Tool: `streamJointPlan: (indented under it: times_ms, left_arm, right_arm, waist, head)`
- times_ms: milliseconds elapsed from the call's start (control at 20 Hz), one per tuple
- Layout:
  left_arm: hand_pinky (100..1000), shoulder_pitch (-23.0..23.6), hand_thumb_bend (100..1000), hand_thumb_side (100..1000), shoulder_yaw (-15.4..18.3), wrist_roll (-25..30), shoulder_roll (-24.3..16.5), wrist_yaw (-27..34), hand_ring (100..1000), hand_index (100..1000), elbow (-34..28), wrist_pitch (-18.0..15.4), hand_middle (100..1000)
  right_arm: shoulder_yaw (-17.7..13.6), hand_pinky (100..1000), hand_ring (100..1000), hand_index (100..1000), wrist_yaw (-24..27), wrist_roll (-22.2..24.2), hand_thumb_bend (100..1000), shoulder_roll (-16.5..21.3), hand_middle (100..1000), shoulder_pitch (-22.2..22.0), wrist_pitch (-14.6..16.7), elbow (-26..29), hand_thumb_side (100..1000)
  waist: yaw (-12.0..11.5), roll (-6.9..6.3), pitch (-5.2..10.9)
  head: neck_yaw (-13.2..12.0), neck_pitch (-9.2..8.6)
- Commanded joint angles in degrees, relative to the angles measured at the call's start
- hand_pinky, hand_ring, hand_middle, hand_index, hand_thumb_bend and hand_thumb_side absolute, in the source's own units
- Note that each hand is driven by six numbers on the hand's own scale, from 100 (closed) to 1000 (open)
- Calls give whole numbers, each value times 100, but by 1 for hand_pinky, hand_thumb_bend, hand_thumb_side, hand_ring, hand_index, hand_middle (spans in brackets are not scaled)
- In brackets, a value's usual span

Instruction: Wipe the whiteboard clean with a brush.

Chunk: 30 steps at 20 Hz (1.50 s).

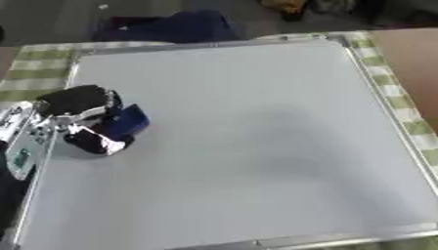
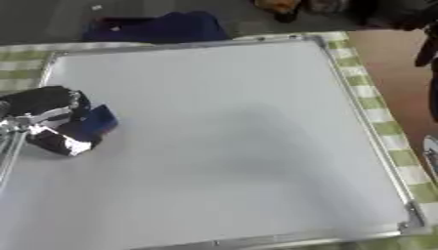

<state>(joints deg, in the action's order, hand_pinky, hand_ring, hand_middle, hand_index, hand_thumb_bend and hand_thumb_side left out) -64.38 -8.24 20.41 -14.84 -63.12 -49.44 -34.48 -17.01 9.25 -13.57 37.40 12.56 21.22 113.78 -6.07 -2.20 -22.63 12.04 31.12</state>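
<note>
Green-checked cloth (image 1: 34, 58) underlies the whiteboard (image 1: 256, 136), which fills the frame and shows no marks anywhere you can see. Your left hand (image 1: 85, 114), at the board's left edge, has its fingers curled round the blue brush (image 1: 128, 122), pad on the surface. Wiping looks essentially done. Right hand: partly visible at the right edge of the right eye view.

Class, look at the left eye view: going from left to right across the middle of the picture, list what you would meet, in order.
Left hand → blue brush held in it → bare whiteboard → board's silver frame → green checked cloth → brown surface.
</note>
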Motion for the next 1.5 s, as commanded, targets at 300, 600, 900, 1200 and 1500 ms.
streamJointPlan:
  times_ms: [300,600,900,1200,1500]
  left_arm:
    - [643,29,192,461,253,-678,-180,-651,505,142,349,413,269]
    - [642,58,185,461,501,-1053,-254,-983,501,143,764,673,263]
    - [636,29,174,457,696,-1272,-323,-1085,489,142,978,886,251]
    - [625,-36,156,458,803,-1339,-401,-1016,472,142,1013,963,237]
    - [623,-61,144,460,886,-1315,-493,-915,462,142,1032,1067,227]
  right_arm:
    - [-93,730,581,263,25,-15,186,92,462,8,10,81,959]
    - [-97,730,581,263,15,-20,188,82,461,13,30,81,960]
    - [-93,731,580,261,-9,0,191,70,460,10,39,81,960]
    - [-89,731,580,261,-18,16,190,61,459,1,30,81,959]
    - [-97,731,580,261,-10,12,189,57,459,-20,26,81,958]
  waist:
    - [-20,63,127]
    - [-27,96,101]
    - [-38,118,76]
    - [-43,118,88]
    - [-39,116,112]
  head:
    - [30,-49]
    - [40,-87]
    - [39,-109]
    - [34,-115]
    - [20,-120]
